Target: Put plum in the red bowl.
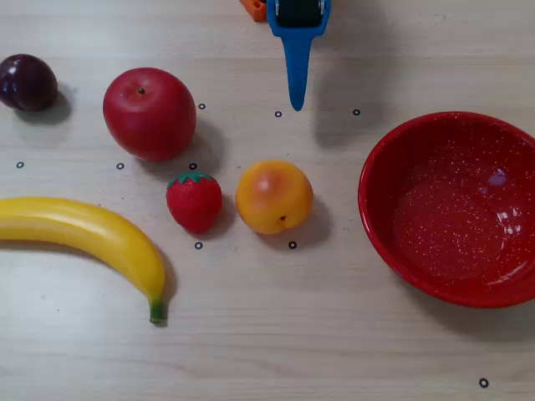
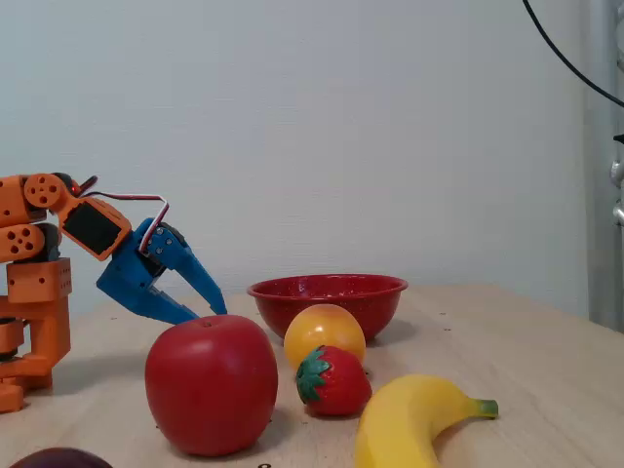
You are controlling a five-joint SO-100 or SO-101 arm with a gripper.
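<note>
The plum [image 1: 27, 82] is a small dark purple fruit at the far left of the overhead view; in the fixed view only its top [image 2: 60, 458] shows at the bottom edge. Empty, the red bowl [image 1: 374, 219] stands at the right side of the table, and in the fixed view it [image 2: 328, 302] sits behind the other fruit. My blue gripper [image 1: 296, 104] points down from the top centre of the overhead view, far from the plum and left of the bowl. In the fixed view the gripper [image 2: 211, 314] tilts down toward the table, its fingers spread apart with nothing held.
A big red apple [image 1: 150, 113] lies between the plum and the gripper. A strawberry [image 1: 194, 201], an orange-yellow peach [image 1: 274, 196] and a banana [image 1: 92, 236] lie in front. The orange arm base [image 2: 34, 283] stands at the left of the fixed view.
</note>
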